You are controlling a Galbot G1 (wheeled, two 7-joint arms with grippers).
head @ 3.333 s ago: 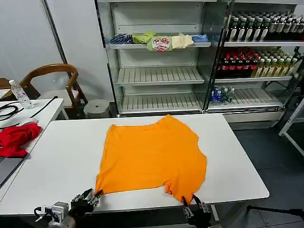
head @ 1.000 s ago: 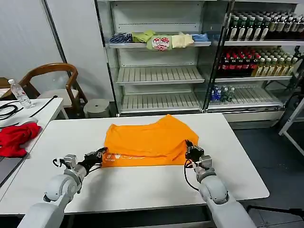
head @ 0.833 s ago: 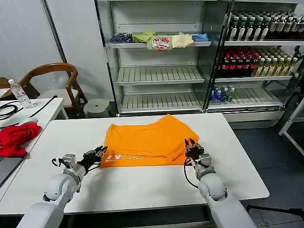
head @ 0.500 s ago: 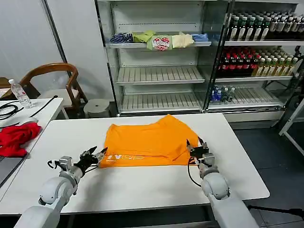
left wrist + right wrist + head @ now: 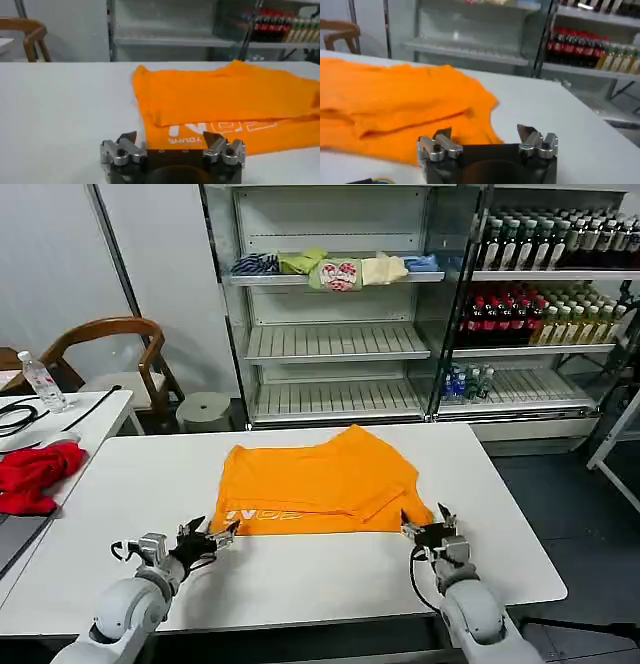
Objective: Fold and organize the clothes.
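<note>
Head view: one folded orange T-shirt [image 5: 318,482], two parted pincers.

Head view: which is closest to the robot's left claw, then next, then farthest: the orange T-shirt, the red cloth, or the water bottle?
From the left claw:
1. Bright orange thin-fabric T-shirt, on the white table just ahead of it.
2. Crumpled red cloth, on the side table to the left.
3. Clear plastic water bottle, farther back on that side table.

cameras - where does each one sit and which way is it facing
Head view: high on the robot, looking forward and down at the table, T-shirt and shelves; both arms show, left gripper and right gripper open.
Left wrist view: low over the table, facing the T-shirt; left gripper in front.
Right wrist view: low, facing the T-shirt; right gripper in front.
All three share the T-shirt.
</note>
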